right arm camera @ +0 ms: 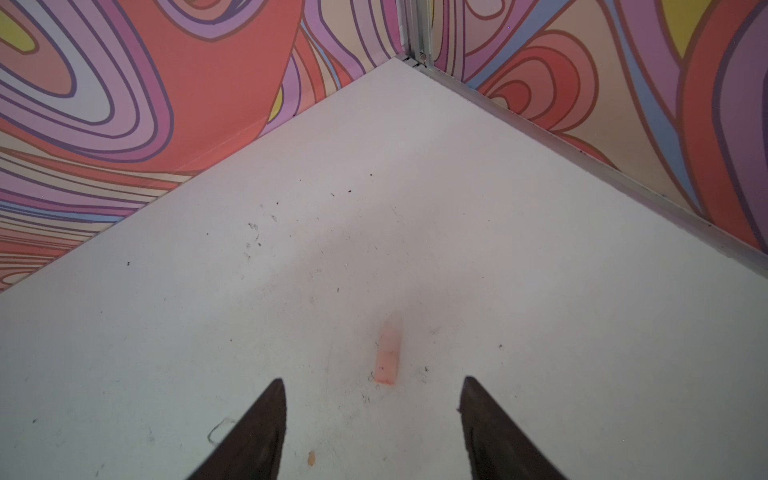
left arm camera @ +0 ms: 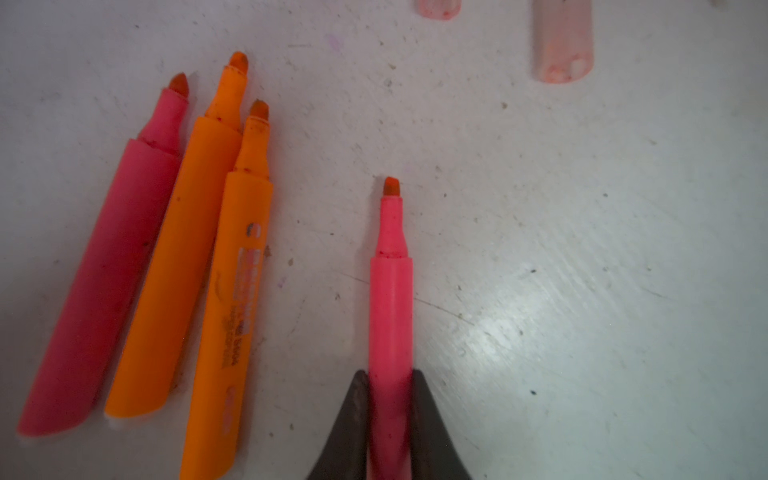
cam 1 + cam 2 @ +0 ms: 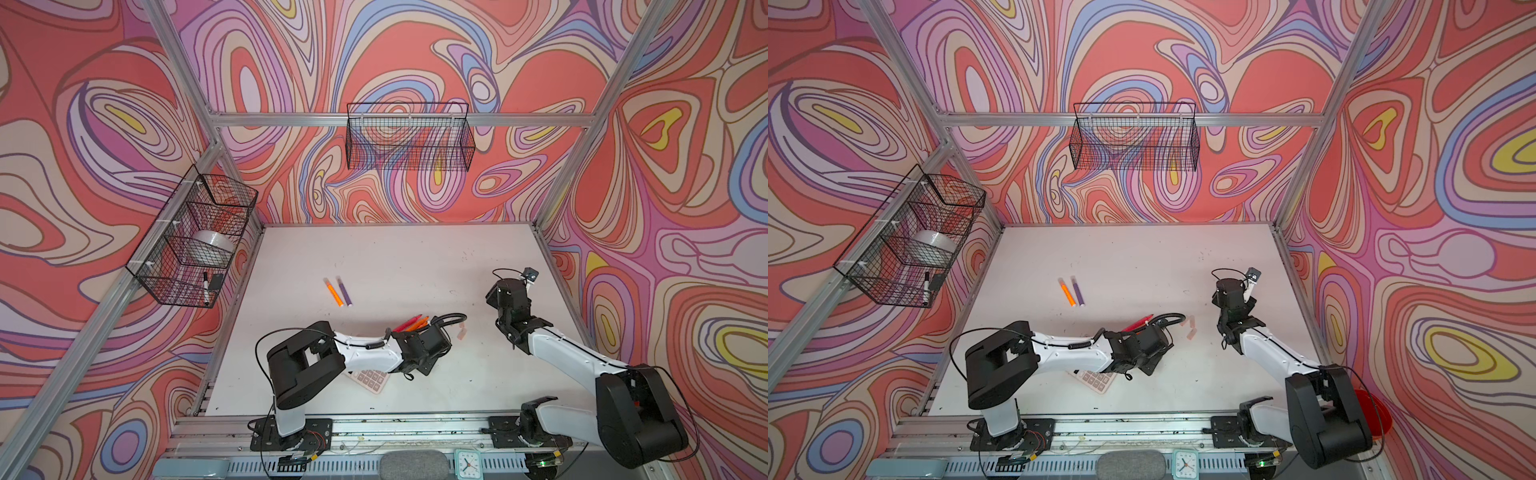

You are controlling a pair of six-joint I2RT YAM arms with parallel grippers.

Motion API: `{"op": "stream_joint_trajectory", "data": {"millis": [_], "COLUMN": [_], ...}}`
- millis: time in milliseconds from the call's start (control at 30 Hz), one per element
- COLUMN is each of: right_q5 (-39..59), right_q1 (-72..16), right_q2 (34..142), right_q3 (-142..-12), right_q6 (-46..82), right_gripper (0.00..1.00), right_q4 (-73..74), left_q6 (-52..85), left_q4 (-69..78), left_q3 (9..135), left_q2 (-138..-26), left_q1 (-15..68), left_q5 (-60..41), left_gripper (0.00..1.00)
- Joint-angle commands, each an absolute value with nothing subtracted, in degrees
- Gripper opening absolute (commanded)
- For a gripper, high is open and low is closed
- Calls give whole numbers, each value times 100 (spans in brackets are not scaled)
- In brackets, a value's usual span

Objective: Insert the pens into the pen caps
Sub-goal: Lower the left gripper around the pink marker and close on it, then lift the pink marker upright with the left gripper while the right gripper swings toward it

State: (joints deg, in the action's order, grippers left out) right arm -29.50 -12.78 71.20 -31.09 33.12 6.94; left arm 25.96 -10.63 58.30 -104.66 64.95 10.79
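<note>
In the left wrist view my left gripper is shut on the barrel of a neon pink pen, whose uncapped tip points away over the table. Beside it lie a darker pink pen and two orange pens, all uncapped. Two pale pen caps lie beyond the tips. In both top views, an orange pen and a purple pen rest farther back. My right gripper is open above the table, and one pen cap lies just ahead of its fingertips.
A calculator lies partly under the left arm. On the left wall a wire basket holds a tape roll and a black-and-white marker. Another wire basket hangs on the back wall.
</note>
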Motion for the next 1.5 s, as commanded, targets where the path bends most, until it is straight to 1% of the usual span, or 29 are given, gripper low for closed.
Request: {"op": "stream_joint_trajectory", "data": {"millis": [0, 100, 300, 433, 600, 667, 733, 800, 867, 933, 1100, 1267, 1467], "right_q5": [-2973, -2971, -2915, -2859, -2677, -2637, -2620, -2600, -2570, -2541, -2435, -2385, -2321], "right_q1": [-1256, -1257, -1256, -1257, -1257, -1256, -1257, -1261, -1255, -1257, -1261, -1256, -1257], "right_q2": [6923, 6817, 6515, 6101, 6004, 5986, 5956, 5941, 5959, 5980, 6076, 6215, 6145], "right_q3": [-2952, -2861, -2659, -2343, -2307, -2314, -2273, -2251, -2258, -2251, -2276, -2350, -2316], "right_q6": [3328, 3339, 3303, 3293, 3249, 3246, 3242, 3223, 3212, 3195, 3133, 3106, 3087], "right_gripper": [69, 71, 72, 77, 78, 78, 78, 78, 78, 78, 77, 77, 77], "right_q4": [832, 901, 1008, 1192, 1144, 1128, 1180, 1212, 1221, 1260, 1377, 1384, 1397], "left_q6": [2656, 2792, 3400, 3457, 2996, 2860, 2667, 2485, 2207, 2089, 2123, 2067, 2006], "left_q4": [-1470, -1820, -2966, -4077, -3742, -3594, -3371, -3039, -2705, -2559, -2399, -2629, -2839], "left_q3": [5655, 5740, 6089, 6503, 6359, 6328, 6266, 6099, 5950, 5890, 5941, 6337, 6752], "left_q2": [-10485, -10326, -9490, -8776, -8437, -8560, -8703, -8784, -8891, -9034, -9445, -10110, -10636], "left_q1": [6530, 6530, 6526, 6528, 6530, 6520, 6521, 6515, 6521, 6519, 6521, 6517, 6520], "left_q5": [1054, 1136, 1139, 1684, 1779, 1770, 1542, 1247, 1043, 1126, 787, 842, 1102], "left_gripper": [6, 0, 0, 0, 0, 6, 19, 29, 35, 37, 40, 39, 42]}}
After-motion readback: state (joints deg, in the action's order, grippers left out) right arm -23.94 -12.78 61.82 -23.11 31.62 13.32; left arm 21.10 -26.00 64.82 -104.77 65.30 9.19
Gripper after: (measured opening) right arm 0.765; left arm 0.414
